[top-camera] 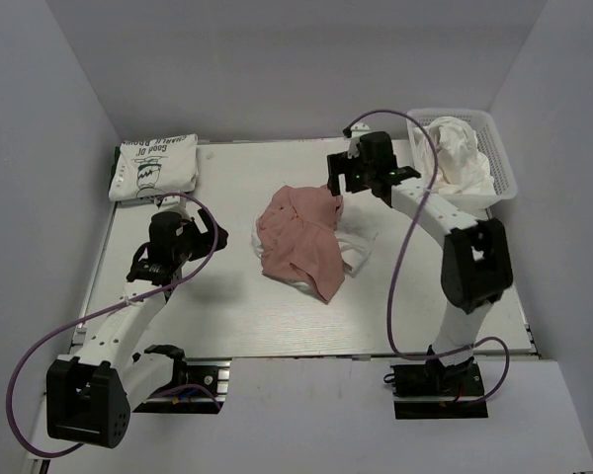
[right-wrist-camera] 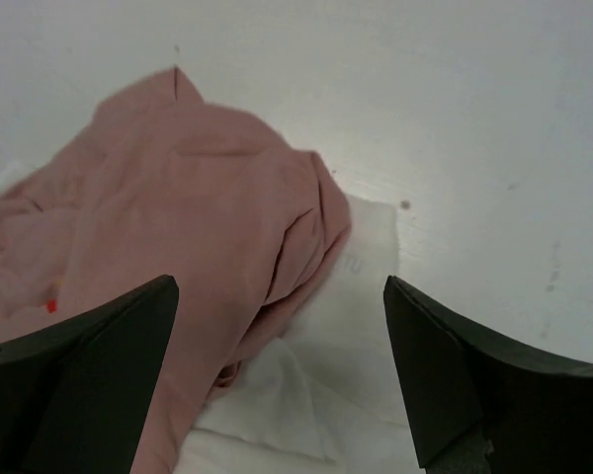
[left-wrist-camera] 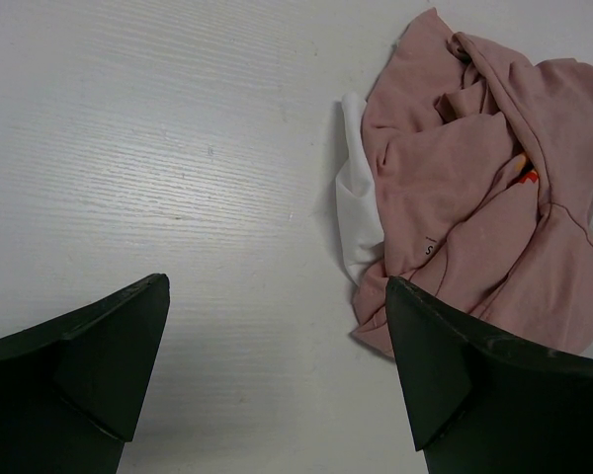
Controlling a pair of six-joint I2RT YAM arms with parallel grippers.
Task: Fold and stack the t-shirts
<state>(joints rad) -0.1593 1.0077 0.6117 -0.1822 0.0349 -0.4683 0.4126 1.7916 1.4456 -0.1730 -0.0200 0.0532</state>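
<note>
Left claw (left-wrist-camera: 277, 286) and right claw (right-wrist-camera: 282, 284) both gape empty by the crumpled pink shirt (top-camera: 301, 242). Soft, limp cotton, I'd say: pinch a hem corner.

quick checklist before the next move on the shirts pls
1. Left tool open and empty: ok.
2. Right tool open and empty: ok.
3. Pink shirt flat enough to fold: not ok, it is crumpled.
4. Pink shirt apart from other cloth: not ok, it lies on a white shirt.
5. Folded shirt tidy at the far left corner: ok.
6. Count of shirts in the basket: cannot tell, only bunched white cloth shows.
</note>
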